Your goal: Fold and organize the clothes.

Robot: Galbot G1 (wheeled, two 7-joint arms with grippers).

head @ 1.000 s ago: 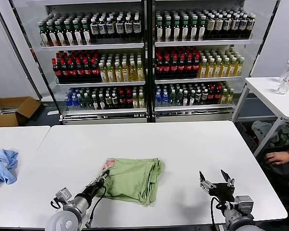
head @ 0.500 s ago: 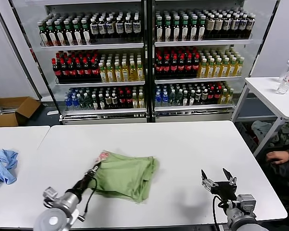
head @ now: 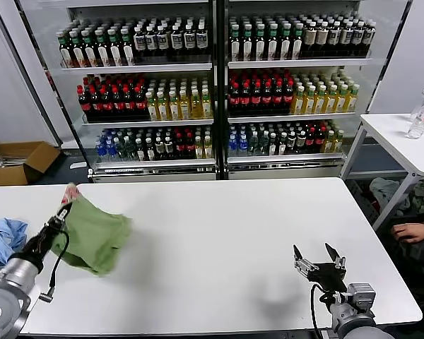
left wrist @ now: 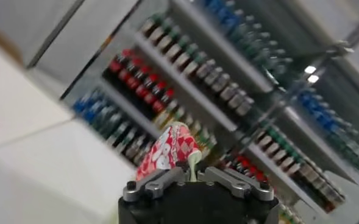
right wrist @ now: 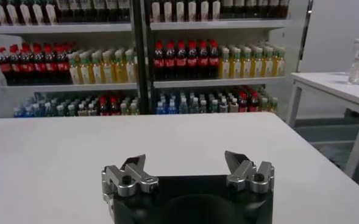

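Far left, on the floor: an open brown cardboard box (head: 18, 162), contents too dim to make out. Next, on the separate white side surface (head: 21, 201): a crumpled light blue garment (head: 3, 239), partly cut off by the picture's edge. Just beside it, the left gripper (head: 62, 212), low at the left edge, jaws clamped on a corner of the bunched pastel-green cotton T-shirt (head: 93, 236); small pink-and-white print patch (left wrist: 170, 149) poking up above the jaws in the left wrist view. Shirt hanging in a loose lump, over the seam between the side surface and the wide white main surface (head: 240, 233); cannot tell whether its lower folds touch down. Rest of the shirt hidden below the gripper body in the left wrist view, background there badly smeared.

Behind, two glass-fronted cooler cabinets (head: 215, 85) packed with rows of bottles on four shelves: dark, red-capped, yellow and blue ones. Broad open stretch of main surface from the shirt across to the right side.

Near the front right corner, well apart from the shirt: the right gripper (head: 319, 258), hovering, jaws spread wide, nothing between them. Far right: another small white table (head: 399, 138) carrying a clear plastic bottle (head: 421, 113), and a person's hand (head: 410, 231) at the picture's border, body cut off.
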